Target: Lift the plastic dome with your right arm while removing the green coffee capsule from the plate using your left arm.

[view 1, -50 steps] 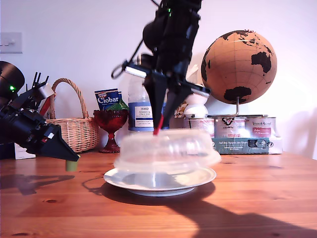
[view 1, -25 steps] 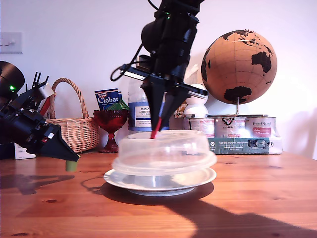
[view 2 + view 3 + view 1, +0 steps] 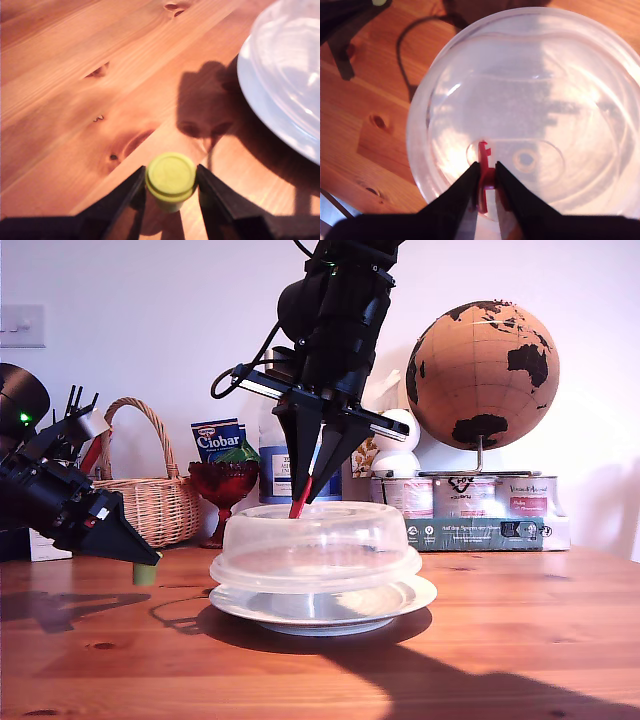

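Wooden counter (image 3: pixel 520 640) with knots, white wall behind. Along the counter's back edge, exterior view's left to right: wicker basket (image 3: pixel 150 495), red goblet (image 3: pixel 222 495), water bottle (image 3: pixel 280 465), tins (image 3: pixel 490 502), cork globe (image 3: pixel 483 373). My first gripper (image 3: pixel 170 192) is low near the counter's edge at the exterior view's left, fingers (image 3: pixel 125 200) clenched on the green coffee capsule (image 3: pixel 170 180), capsule upright, axis vertical, well apart from the plate (image 3: pixel 410 595). Plate sits mid-counter. The plastic dome (image 3: pixel 320 545) is held just above it, rim slightly tilted and shifted toward the exterior view's left. My second gripper (image 3: pixel 486 177) points straight down, fingers (image 3: pixel 512 197) nearly closed, pinching the dome's red tab (image 3: pixel 483 167).
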`<control>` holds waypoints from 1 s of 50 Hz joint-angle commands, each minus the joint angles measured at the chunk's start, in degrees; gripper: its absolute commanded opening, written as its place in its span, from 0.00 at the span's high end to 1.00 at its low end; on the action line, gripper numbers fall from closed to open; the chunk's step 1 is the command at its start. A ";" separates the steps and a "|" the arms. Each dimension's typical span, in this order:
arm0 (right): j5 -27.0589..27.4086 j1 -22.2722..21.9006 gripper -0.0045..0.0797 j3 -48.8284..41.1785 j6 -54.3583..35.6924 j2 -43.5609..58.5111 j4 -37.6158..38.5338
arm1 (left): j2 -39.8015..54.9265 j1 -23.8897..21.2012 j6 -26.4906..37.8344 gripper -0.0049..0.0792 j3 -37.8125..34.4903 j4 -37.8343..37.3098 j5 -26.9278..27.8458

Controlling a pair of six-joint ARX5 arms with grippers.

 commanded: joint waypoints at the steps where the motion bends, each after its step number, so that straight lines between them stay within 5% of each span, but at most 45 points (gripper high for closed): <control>1: 0.00 -0.13 0.96 -0.55 0.00 1.31 0.59 | 0.31 0.15 0.46 0.71 0.11 0.44 0.09; 50: 0.13 -0.26 0.96 -0.55 -0.22 5.35 0.37 | 0.28 0.17 0.48 0.71 0.11 0.59 0.09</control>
